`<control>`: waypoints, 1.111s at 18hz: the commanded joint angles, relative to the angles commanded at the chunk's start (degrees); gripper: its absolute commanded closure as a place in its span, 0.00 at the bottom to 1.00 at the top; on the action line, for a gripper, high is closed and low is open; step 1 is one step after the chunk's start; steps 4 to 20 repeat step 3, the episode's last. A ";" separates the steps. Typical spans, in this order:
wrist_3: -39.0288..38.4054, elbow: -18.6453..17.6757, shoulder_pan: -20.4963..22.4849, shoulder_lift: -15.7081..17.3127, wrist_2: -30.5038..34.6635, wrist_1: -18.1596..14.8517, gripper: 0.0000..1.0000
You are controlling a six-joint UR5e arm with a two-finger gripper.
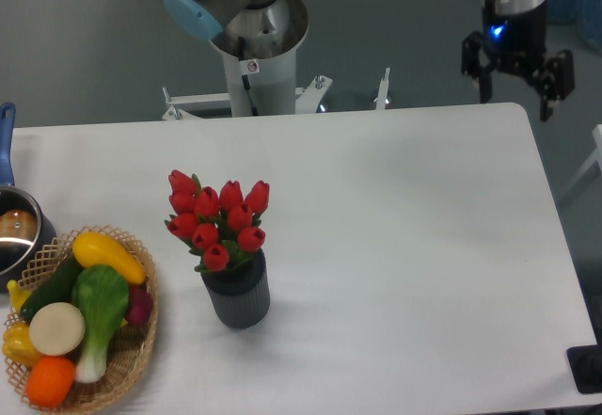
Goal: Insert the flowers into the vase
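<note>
The flowers (218, 219), a bunch of red tulip buds with green leaves, stand upright in the mouth of the vase (237, 295), a small dark grey ribbed cylinder on the white table left of centre. My gripper (516, 86) hangs at the far right beyond the table's back edge, far from the vase. Its two fingers are spread apart with nothing between them.
A wicker basket (132, 359) of toy vegetables sits at the front left. A metal pot (17, 231) with a blue handle is at the left edge. The arm's base column (252, 57) stands behind the table's back edge.
</note>
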 joint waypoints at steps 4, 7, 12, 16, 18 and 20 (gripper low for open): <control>0.01 -0.17 0.71 0.27 -1.32 -0.18 0.00; 0.01 -0.17 0.71 0.27 -1.32 -0.18 0.00; 0.01 -0.17 0.71 0.27 -1.32 -0.18 0.00; 0.01 -0.17 0.71 0.27 -1.32 -0.18 0.00; 0.01 -0.17 0.71 0.27 -1.32 -0.18 0.00; 0.01 -0.17 0.71 0.27 -1.32 -0.18 0.00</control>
